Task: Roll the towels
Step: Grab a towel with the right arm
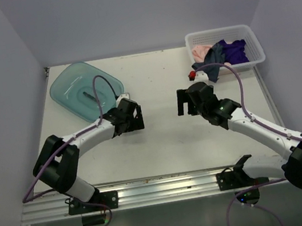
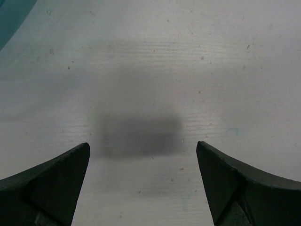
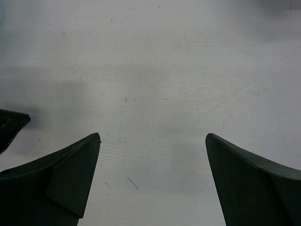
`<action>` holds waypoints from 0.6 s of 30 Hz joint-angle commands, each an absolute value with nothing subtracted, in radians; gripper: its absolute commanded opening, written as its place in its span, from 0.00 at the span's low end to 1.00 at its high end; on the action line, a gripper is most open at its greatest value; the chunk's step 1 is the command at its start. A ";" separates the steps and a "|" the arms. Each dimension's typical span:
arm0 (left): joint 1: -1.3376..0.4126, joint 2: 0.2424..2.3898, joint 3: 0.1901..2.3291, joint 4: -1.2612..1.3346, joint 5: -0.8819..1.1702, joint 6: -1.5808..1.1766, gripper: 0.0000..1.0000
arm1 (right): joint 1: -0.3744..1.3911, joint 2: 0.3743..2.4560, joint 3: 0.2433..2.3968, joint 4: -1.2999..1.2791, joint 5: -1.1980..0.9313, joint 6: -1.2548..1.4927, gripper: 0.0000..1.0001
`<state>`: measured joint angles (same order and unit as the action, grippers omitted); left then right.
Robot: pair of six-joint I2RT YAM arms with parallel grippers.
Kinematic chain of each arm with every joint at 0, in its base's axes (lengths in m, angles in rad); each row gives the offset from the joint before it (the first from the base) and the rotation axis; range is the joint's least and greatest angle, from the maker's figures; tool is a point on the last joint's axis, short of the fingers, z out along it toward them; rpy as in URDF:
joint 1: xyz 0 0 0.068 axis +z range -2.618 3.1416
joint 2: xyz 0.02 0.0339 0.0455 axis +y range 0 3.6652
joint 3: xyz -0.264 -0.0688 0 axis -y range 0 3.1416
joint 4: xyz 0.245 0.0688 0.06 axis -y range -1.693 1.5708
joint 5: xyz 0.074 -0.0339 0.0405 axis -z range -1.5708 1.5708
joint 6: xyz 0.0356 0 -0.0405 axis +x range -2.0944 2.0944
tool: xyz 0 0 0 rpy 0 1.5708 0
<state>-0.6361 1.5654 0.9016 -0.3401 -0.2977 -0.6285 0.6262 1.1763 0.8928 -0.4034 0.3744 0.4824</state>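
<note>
lying crumpled, soft towels (image 1: pixel 226 51) fill a white lattice basket (image 1: pixel 216 32).

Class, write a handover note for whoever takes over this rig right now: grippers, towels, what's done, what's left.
Left gripper: open, empty, above the table.
Right gripper: open, empty, above the table.
Towels: pink towel, slate-blue towel and purple towel lie heaped, unrolled, in the white basket at the far right corner.
Done: nothing rolled.
Left: take out and roll all three.
</note>
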 commanded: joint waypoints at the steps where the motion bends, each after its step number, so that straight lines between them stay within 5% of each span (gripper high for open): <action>1: -0.611 1.585 0.956 -0.338 -0.282 -0.641 0.99 | 0.623 1.152 0.888 -0.367 0.373 0.466 0.99; 18: -0.400 1.690 0.972 -0.285 -0.196 -0.594 0.99 | 0.623 1.147 0.890 -0.373 0.380 0.466 0.98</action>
<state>-0.4301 1.6608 0.9195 -0.3088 -0.2054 -0.6186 0.6262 1.1690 0.8913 -0.4026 0.3752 0.4767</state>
